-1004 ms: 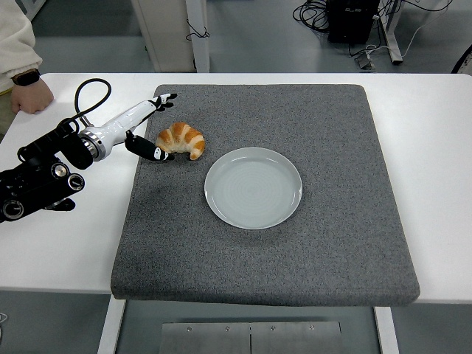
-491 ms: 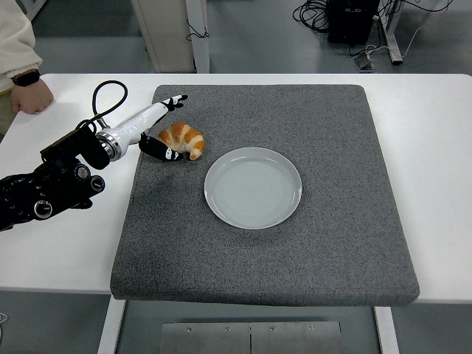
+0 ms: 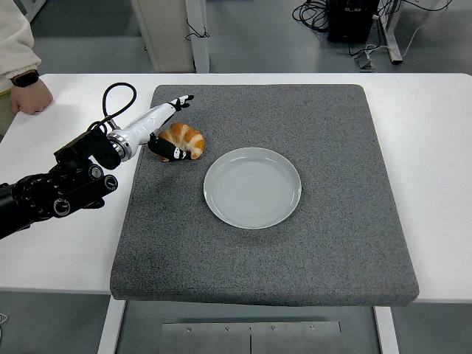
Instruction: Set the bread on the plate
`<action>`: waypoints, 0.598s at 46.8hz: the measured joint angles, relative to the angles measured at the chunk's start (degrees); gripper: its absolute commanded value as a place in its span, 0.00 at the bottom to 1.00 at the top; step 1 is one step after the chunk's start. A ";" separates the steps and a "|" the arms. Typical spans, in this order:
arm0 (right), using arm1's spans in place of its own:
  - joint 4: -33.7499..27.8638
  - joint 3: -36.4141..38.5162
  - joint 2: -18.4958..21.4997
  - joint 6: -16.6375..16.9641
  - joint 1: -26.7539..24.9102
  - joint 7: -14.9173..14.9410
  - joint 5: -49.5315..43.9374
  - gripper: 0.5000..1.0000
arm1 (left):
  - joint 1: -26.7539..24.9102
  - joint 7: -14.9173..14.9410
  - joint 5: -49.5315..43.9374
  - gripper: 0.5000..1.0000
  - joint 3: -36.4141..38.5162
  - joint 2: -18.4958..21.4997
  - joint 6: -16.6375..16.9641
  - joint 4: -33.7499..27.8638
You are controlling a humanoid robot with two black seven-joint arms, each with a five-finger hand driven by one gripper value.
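Reaching in from the left edge, the left hand (image 3: 168,133) has moved further forward and to the right than it was a second ago, so that its thumb now reaches across the near side of the croissant (image 3: 184,139) to its near-right end while the white-backed fingers (image 3: 177,102) stretch out straight behind the pastry, spread wide and not yet curled around it. A person's hand (image 3: 29,92) with a wristwatch rests on the white table (image 3: 66,243) well behind and to the left of the robot's hand. The croissant lies on the grey mat (image 3: 324,243), right at the hand's fingertips, apparently in the same spot as before. To the right of the hand and a little nearer the robot sits the pale plate (image 3: 253,214), bare, close to the croissant but not touching it. The advance suggests the approach is nearly over: the hand brackets the bread, and closing the fingers looks like the step that remains before any lift toward the plate. The right hand is out of view.
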 measured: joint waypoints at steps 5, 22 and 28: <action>0.00 0.00 0.00 0.00 0.03 0.00 0.00 1.00 | 0.65 -0.74 -0.02 0.94 -0.06 -0.01 -0.04 0.99; 0.00 0.00 0.00 0.01 -0.01 0.00 0.00 1.00 | 1.03 -3.51 -2.31 0.93 -0.10 -0.91 -0.06 4.05; 0.00 0.00 0.00 0.02 0.00 0.00 0.00 1.00 | 1.15 -3.50 -2.88 0.68 -0.10 -1.76 -0.05 4.71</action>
